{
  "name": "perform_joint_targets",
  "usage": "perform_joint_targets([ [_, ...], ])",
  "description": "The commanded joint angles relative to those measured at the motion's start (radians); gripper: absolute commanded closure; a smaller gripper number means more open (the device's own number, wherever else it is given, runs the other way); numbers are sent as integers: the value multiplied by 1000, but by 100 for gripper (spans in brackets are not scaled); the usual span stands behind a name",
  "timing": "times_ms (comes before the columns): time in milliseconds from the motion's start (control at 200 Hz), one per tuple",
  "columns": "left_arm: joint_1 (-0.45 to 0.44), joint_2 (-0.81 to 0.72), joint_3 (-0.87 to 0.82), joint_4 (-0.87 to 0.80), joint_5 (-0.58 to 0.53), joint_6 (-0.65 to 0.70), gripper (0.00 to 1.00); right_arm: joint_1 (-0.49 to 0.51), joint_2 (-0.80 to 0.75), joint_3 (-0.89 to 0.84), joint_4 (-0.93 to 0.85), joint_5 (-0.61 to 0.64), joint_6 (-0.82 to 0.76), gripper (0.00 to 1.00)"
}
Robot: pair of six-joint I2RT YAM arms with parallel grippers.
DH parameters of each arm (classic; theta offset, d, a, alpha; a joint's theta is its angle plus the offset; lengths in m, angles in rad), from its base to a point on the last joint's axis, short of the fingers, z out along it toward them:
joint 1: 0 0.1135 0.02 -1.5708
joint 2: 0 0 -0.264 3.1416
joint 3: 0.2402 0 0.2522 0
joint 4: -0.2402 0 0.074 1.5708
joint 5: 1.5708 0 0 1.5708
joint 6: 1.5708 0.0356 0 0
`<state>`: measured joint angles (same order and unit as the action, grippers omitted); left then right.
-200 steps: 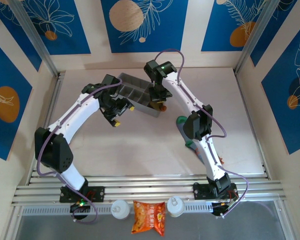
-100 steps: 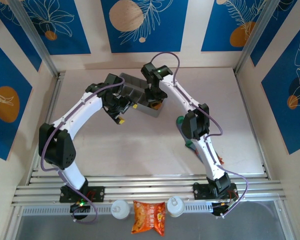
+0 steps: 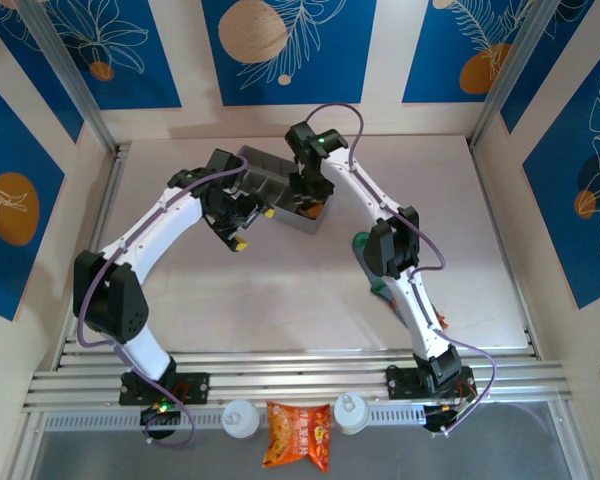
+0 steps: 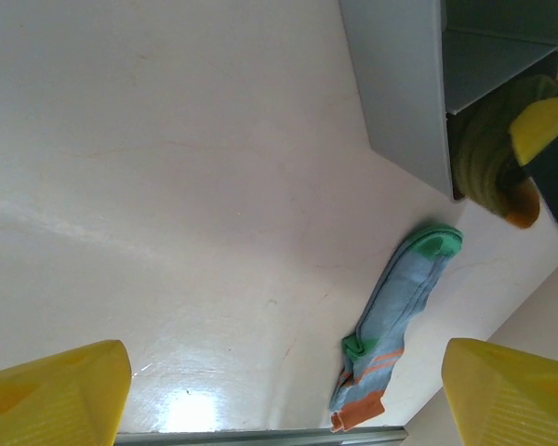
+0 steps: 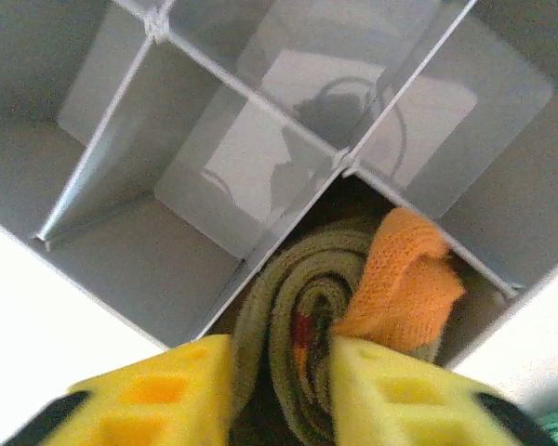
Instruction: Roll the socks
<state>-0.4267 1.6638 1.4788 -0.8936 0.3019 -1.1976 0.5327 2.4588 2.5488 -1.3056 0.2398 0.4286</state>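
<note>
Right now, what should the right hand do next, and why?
Probably open wider and lift clear: the rolled olive sock sits in a corner compartment of the grey tray, the right hand hangs open over it, and the grey-blue sock lies unrolled.

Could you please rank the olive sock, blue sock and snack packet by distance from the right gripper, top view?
1. Olive sock: in the tray, at the right gripper.
2. Blue sock: toward the bases, rightward.
3. Snack packet: bottom edge, centre.

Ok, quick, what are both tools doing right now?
Left tool: open, empty.
Right tool: around the rolled olive sock; gripping or letting go, cannot tell.
</note>
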Motion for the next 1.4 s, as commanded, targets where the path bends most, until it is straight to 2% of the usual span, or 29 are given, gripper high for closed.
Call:
perform_joint_targets([
  [0, -3, -38, -22, -7, -20, 10, 13, -38, -93, 5, 0, 10, 36, 54],
  [170, -3, -54, -46, -5, -21, 12, 13, -76, -236, -155, 23, -30, 131, 50],
  [320, -3, -69, -68, 4, -17, 4, 13, -88, -328, -315, 31, -96, 368, 52],
  [465, -4, -76, -92, 19, -6, -3, 14, -86, -417, -545, 225, -236, 614, 54],
  [555, -4, -82, -103, 21, -7, -5, 14, -81, -412, -604, 290, -280, 688, 59],
  [725, -2, -100, -121, 21, -7, -5, 14, -71, -337, -530, 276, -295, 689, 65],
  [900, 2, -116, -133, 21, -6, -3, 15, -74, -302, -521, 249, -279, 686, 76],
  [1135, 12, -116, -130, 19, 0, 5, 15, -89, -314, -568, 244, -224, 652, 100],
  [1396, 16, -114, -128, 19, 5, 6, 16, -112, -261, -515, 201, -175, 535, 100],
])
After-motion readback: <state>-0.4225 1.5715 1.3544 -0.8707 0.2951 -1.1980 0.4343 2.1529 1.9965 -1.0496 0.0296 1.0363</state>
